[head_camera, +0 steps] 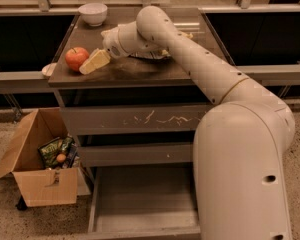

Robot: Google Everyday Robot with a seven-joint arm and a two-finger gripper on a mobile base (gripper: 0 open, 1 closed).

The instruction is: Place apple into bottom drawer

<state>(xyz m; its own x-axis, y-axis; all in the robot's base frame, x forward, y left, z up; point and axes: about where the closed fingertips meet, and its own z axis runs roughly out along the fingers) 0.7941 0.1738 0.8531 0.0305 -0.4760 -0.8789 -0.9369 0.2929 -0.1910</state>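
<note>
Claw beside apple, drawer open, box holding snacks

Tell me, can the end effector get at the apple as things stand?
Probably yes. The end effector is low over the cabinet top, right beside the apple, with nothing between them; the white bowl stands well back near the rear edge.
</note>
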